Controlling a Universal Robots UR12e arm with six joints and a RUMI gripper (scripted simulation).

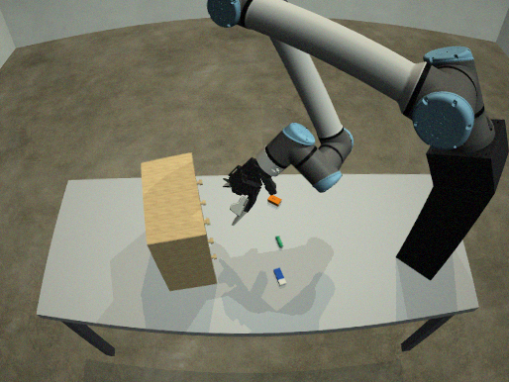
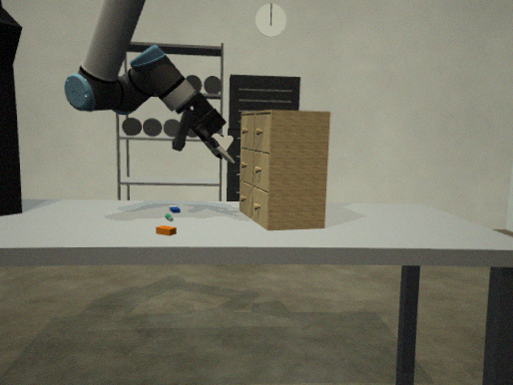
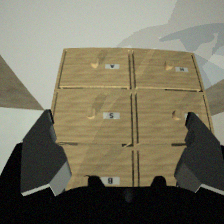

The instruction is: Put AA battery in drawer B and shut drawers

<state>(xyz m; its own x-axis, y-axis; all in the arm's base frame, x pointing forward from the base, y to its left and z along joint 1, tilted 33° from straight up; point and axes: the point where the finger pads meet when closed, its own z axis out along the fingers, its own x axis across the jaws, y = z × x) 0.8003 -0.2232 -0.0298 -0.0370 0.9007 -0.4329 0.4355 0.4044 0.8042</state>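
The green AA battery [image 1: 279, 241] [image 2: 169, 217] lies on the table in front of the chest; the wrist view does not show it. The wooden chest [image 1: 174, 198] [image 2: 299, 170] stands upright, with its drawers looking shut. Drawer B [image 2: 262, 132] [image 3: 90, 162] is in the top row, in the column nearer the exterior camera. Its label shows upside down low in the wrist view; its knob is hidden there. My gripper [image 1: 231, 203] [image 2: 226, 156] [image 3: 119, 111] is open and empty, tilted towards the chest's drawer fronts, with a gap from them.
An orange block [image 1: 274, 200] [image 2: 166, 230] and a blue-and-white eraser [image 1: 279, 276] [image 2: 175, 209] lie on the table [image 1: 376, 218] [image 2: 399, 234] on either side of the battery. Drawers S [image 3: 75, 120] and A [image 3: 77, 72] are below B. Knobs stick out from the chest's front.
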